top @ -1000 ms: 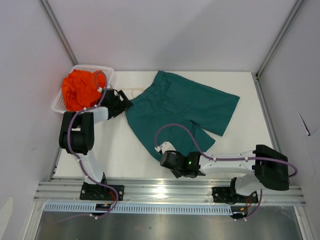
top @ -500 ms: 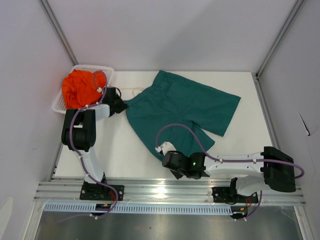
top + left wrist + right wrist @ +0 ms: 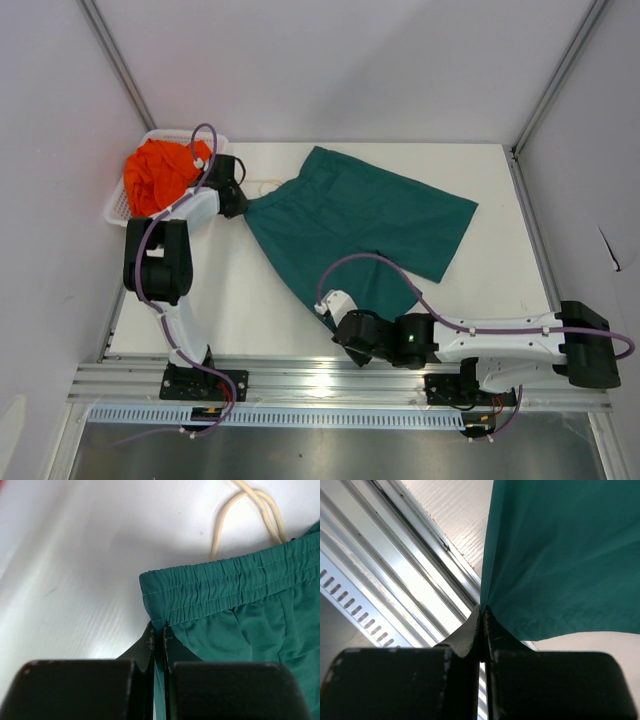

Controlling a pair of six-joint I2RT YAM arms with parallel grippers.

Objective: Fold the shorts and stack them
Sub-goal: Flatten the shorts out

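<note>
The teal-green shorts are spread flat across the middle of the white table; the fabric is thin and smooth, with faint creases. The waistband is gathered by elastic into fine ridges crossed by rows of stitching, and a cream cord drawstring is looped on the table just beyond it. The left gripper is clamped onto the left corner of that waistband, its black fingers pressed together with the cloth edge pinched between them. The right gripper is likewise clenched on the edge of the near leg, where the cloth is drawn up into a taut fold above the ribbed aluminium rail at the table's near edge. The orange shorts are bunched in a crumpled heap inside the white mesh plastic basket at the far left corner of the table, just beside the left gripper. A lilac cable is looped along each arm
</note>
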